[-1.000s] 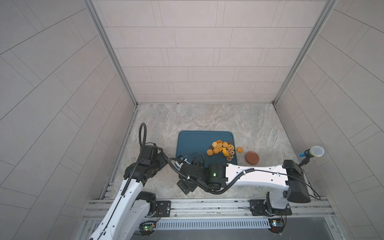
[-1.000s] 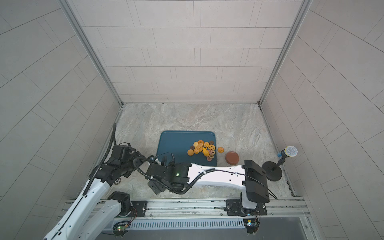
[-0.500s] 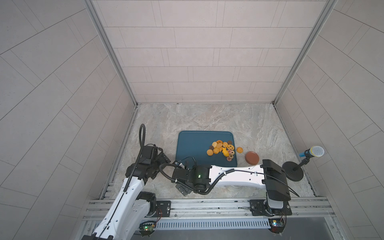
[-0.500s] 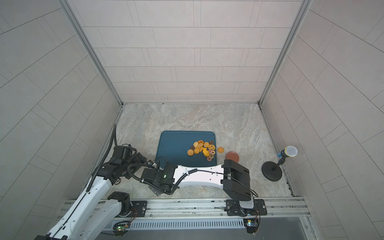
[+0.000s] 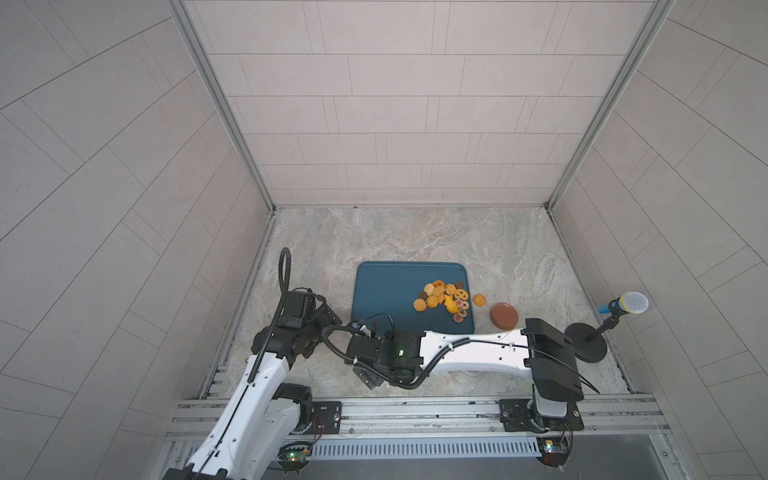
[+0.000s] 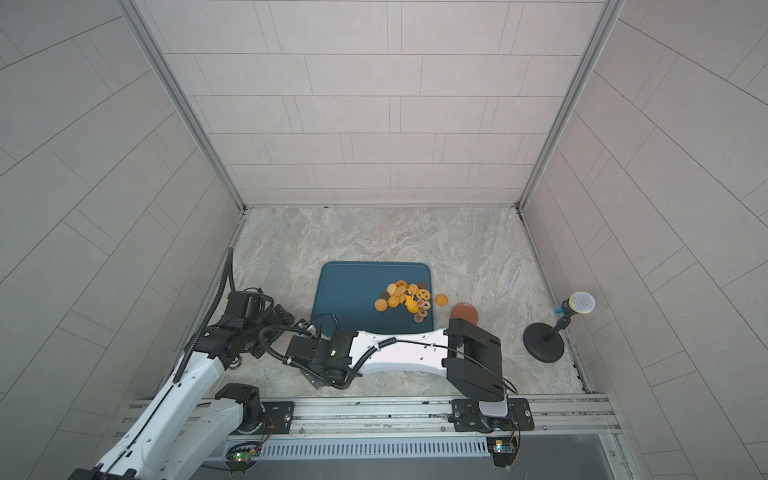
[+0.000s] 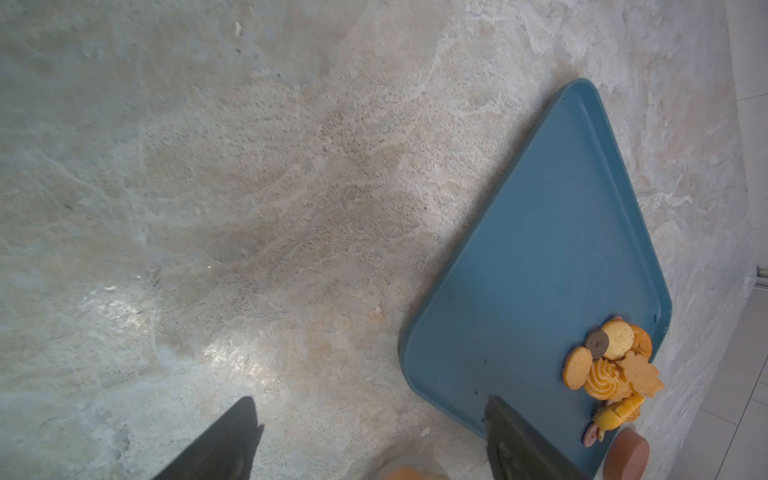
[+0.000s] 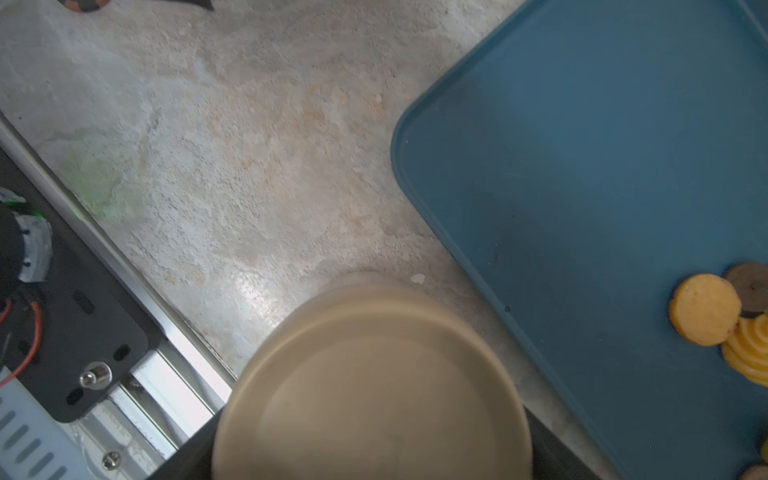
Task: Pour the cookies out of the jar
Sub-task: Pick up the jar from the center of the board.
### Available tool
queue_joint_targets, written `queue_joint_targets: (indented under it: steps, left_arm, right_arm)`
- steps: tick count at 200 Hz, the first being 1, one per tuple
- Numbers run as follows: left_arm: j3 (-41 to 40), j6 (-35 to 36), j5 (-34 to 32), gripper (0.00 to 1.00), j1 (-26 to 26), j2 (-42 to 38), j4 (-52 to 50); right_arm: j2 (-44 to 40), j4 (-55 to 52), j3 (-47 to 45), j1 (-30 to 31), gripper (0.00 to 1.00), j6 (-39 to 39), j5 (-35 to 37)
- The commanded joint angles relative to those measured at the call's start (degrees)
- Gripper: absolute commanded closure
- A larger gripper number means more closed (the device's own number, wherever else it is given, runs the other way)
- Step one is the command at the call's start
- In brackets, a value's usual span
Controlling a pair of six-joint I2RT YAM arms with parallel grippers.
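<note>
Seemingly pour's only part done: cookies [image 5: 444, 300] on blue tray [image 5: 382, 291]. L gripper [image 7: 370, 415] jaws apart, nothing held; R gripper [image 8: 374, 453] clamps beige lid [image 8: 374, 386]. Next: bring beige-lidded jar and L gripper together, then pour over tray.

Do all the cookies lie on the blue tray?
No, one swirled cookie lies on the table, just off the edge of the tray and near the brown lid.

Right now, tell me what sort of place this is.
Most likely a robot test cell, not a kitchen: pale panel walls box in a marble-look tabletop, two robot arms are mounted on a metal rail along its front, and a microphone on a stand sits at one edge.
</note>
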Motion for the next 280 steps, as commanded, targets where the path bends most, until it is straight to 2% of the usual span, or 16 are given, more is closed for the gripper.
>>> queue_joint_targets:
  steps: [1,9,12,14,26,41,64,80,99,110,136,154,179,216,250,280]
  left_arm:
    - [1.4,1.0,1.2,0.10,0.4,-0.7,1.7]
    - [1.7,0.9,1.9,0.10,0.4,-1.0,2.8]
    - [1.8,0.9,2.2,0.02,0.4,-1.0,3.3]
    - [1.9,1.0,2.5,0.00,0.3,-0.9,3.7]
    - [3.3,1.0,4.4,0.00,0.0,0.0,5.0]
    - [6.4,2.5,8.5,0.00,-1.8,3.1,6.9]
    - [10.8,7.1,7.2,0.01,-10.1,4.2,12.2]
    - [9.7,11.9,5.9,0.03,-18.2,1.0,23.2]
    - [6.3,19.3,-3.0,0.00,-30.5,-4.5,35.1]
    - [3.3,22.8,-5.5,0.00,-35.4,-5.3,42.4]
    - [-3.4,25.7,2.7,0.00,-40.1,-2.6,61.5]
    - [-4.5,30.1,3.9,0.00,-44.0,2.6,66.6]
    - [-4.3,33.8,5.6,0.00,-46.3,8.8,71.4]
    - [-8.3,35.9,11.2,0.00,-46.5,12.7,88.6]
    - [-8.7,36.3,15.5,0.00,-46.5,14.7,91.4]
    - [-10.4,35.5,15.4,0.00,-46.5,14.0,92.8]
  right_arm:
    - [-8.8,-1.7,-0.3,-0.2,1.00,1.8,4.2]
    - [-10.8,-2.8,-0.2,-0.3,1.00,2.4,5.6]
    - [-11.6,-3.1,-0.2,-0.3,1.00,2.6,6.1]
    - [-12.1,-3.3,-0.2,-0.4,1.00,2.8,6.6]
    - [-15.3,-5.2,-0.1,-1.4,1.00,4.8,8.3]
    - [-19.1,-7.6,0.1,-4.5,1.00,7.9,7.0]
    - [-25.8,-9.1,-1.2,-9.5,1.00,10.4,4.8]
    - [-30.1,-11.2,-1.3,-12.3,1.00,11.4,3.9]
    - [-34.9,-14.9,-1.5,-16.2,1.00,12.4,3.6]
    - [-37.2,-17.8,-1.5,-19.1,1.00,13.6,3.6]
    - [-41.3,-21.4,-0.8,-23.2,1.00,13.7,1.9]
    - [-42.9,-21.5,-0.8,-24.1,1.00,13.0,-0.7]
    - [-43.4,-19.6,-1.2,-24.3,1.00,12.8,-6.4]
    - [-42.5,-15.0,-2.4,-24.4,1.00,13.0,-15.9]
    - [-42.3,-9.1,-3.4,-24.4,1.00,13.9,-23.2]
    - [-42.3,-5.1,-3.8,-24.6,1.00,15.7,-26.7]
